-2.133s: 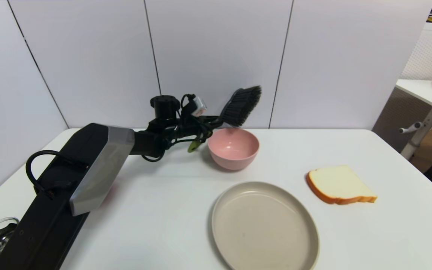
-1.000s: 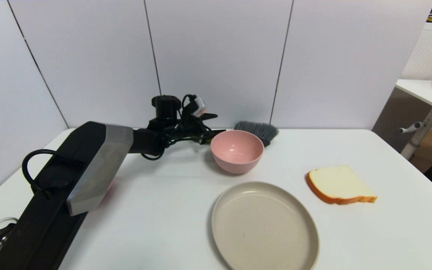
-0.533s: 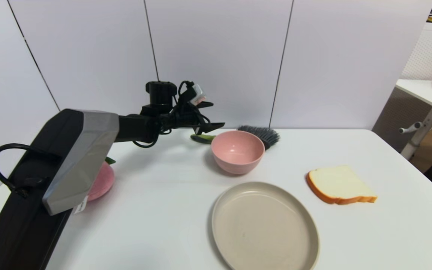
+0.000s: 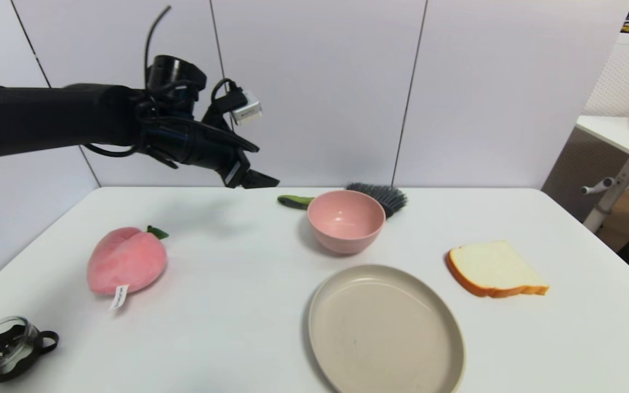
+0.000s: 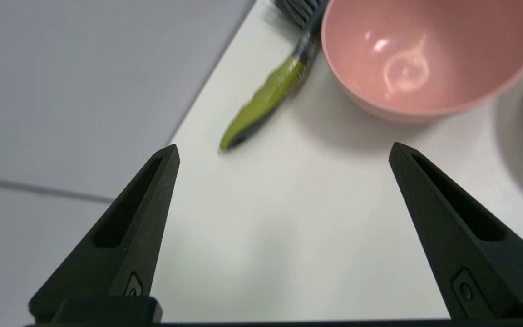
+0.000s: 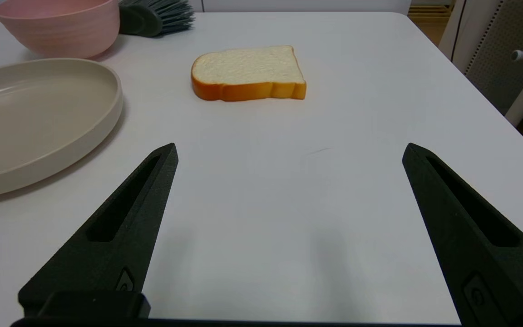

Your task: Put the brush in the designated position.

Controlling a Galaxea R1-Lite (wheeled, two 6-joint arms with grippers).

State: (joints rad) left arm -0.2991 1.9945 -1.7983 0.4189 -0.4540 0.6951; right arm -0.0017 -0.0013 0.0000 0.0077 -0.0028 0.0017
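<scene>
Now higher, farther left: empty left claw (image 4: 257, 177), brush (image 4: 347, 196) behind bowl (image 4: 346, 220)

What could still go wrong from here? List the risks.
1. The brush lies behind the pink bowl, seemingly against it and near the table's back edge; a bump to the bowl might shift it.
2. The left gripper, open and raised, hangs near the green handle; dipping during retreat might clip it.
3. The right gripper is open near the bread slice.
</scene>
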